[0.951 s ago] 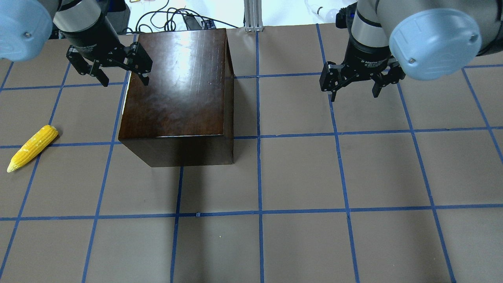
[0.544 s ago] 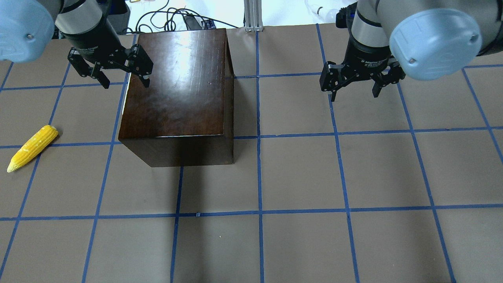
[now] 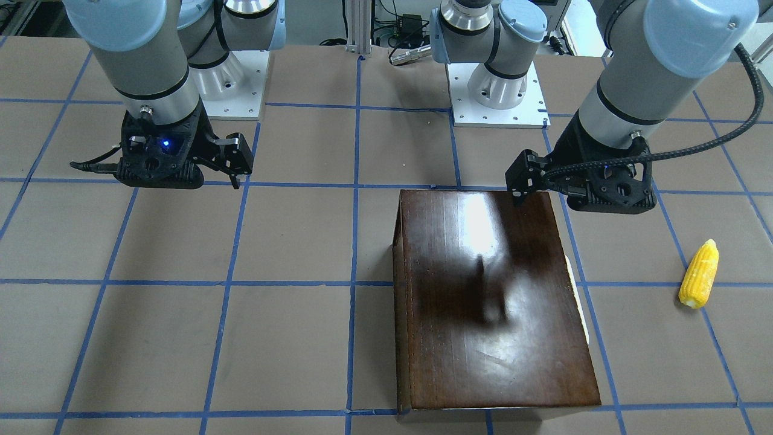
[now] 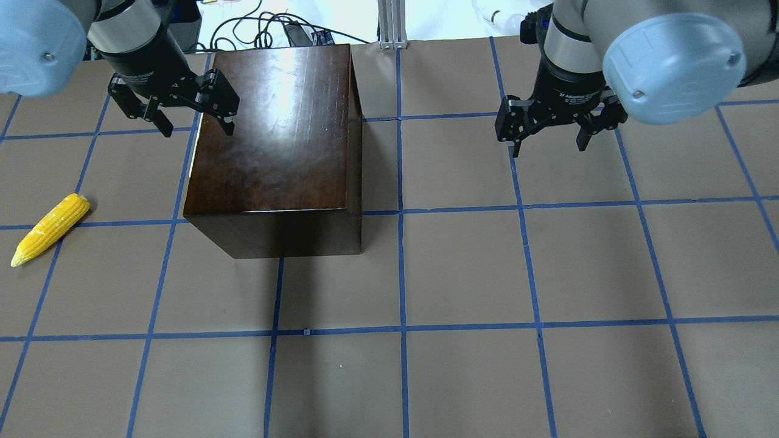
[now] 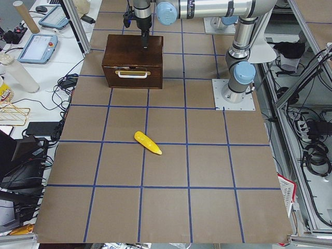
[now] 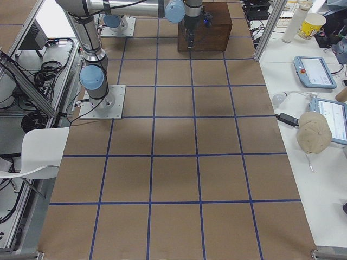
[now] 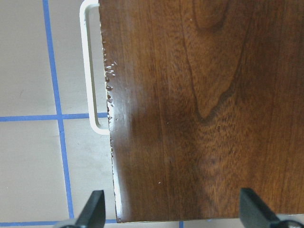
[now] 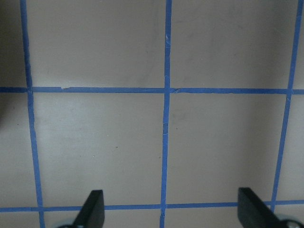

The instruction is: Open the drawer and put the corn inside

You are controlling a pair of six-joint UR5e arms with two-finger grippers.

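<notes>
The glossy dark-brown box (image 4: 274, 140) stands left of centre, with its drawer shut. The drawer's whitish handle (image 5: 133, 73) is on the box's left side and also shows in the left wrist view (image 7: 89, 71). The yellow corn (image 4: 50, 229) lies on the table left of the box, well apart from it, and also shows in the front view (image 3: 699, 273). My left gripper (image 4: 196, 129) is open and empty. It hovers above the box's top left edge, near the front corner on the handle side. My right gripper (image 4: 549, 148) is open and empty above bare table, right of the box.
The brown table (image 4: 462, 274) has a blue tape grid. Both arm bases (image 3: 498, 90) stand at the robot's side. Cables (image 4: 274, 27) and an aluminium post (image 4: 392, 24) sit beyond the far edge, behind the box.
My left gripper has shifted very slightly over the box's left edge. The right gripper, box and corn have not moved.
</notes>
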